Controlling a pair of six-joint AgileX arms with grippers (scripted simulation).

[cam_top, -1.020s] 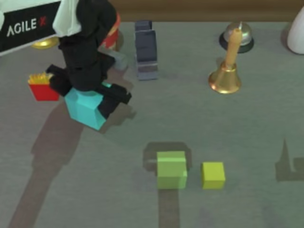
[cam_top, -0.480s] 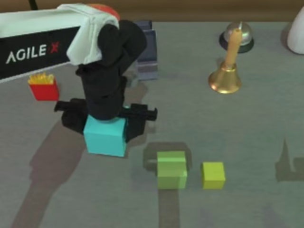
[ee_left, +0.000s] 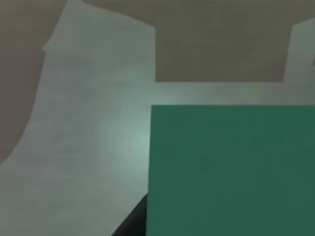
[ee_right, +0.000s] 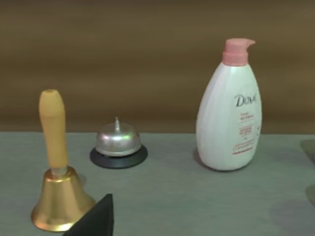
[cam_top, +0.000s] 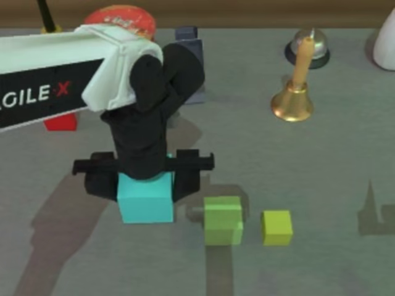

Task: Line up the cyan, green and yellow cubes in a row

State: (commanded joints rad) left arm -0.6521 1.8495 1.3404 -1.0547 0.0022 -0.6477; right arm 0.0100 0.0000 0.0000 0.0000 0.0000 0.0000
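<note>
The far part of the cyan cube [cam_top: 146,200] is covered by the left gripper [cam_top: 143,176] and its black wrist. In the left wrist view the cube [ee_left: 231,169] is cut off by the picture's edge. The red box of fries [cam_top: 60,122] is mostly hidden under the white arm, and the dark grey object [cam_top: 192,49] at the far side is partly hidden by the black wrist. The white bottle [cam_top: 386,40] is cut off at the top view's right edge. Of the right gripper only a dark tip [ee_right: 96,219] is seen.
</note>
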